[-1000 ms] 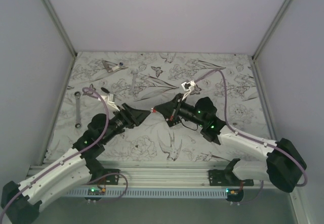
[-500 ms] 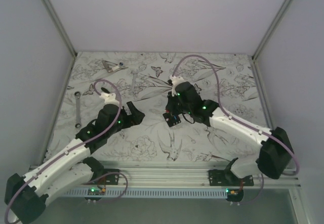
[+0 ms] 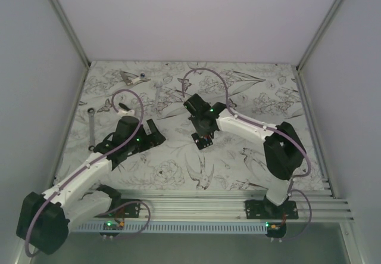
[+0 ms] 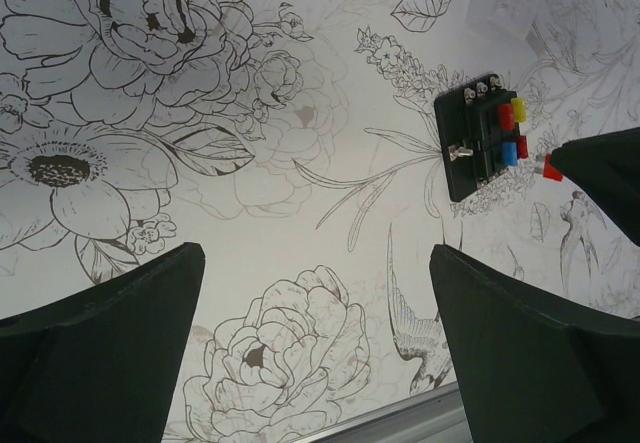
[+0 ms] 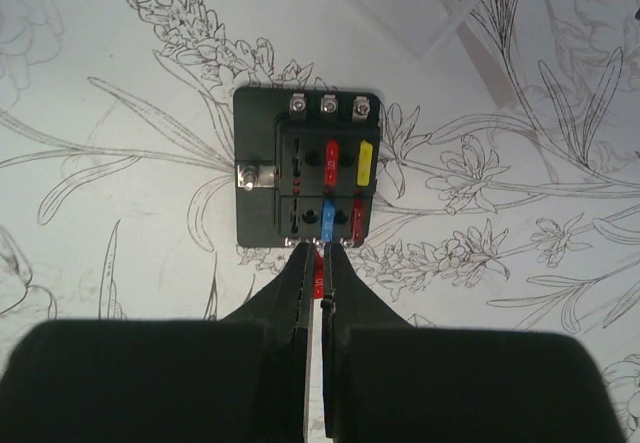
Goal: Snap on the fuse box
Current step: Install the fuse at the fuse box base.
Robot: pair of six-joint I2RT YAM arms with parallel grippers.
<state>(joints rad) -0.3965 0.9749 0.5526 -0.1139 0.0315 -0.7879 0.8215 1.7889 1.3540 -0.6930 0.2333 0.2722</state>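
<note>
A robot lab cell: plain walls (image 3: 196,19), aluminium frame (image 3: 65,19), floral-printed table (image 3: 178,160).

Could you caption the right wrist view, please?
Right gripper pinches a small red piece beside the flat black fuse box.

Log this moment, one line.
left gripper open, empty | right gripper shut on red fuse, at fuse box edge

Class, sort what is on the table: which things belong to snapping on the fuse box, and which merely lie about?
Job: flat black square plastic fuse box; small red fuse pinched in the right gripper.
Lying about: long metal ring wrench; second metal wrench; small metal tool.
</note>
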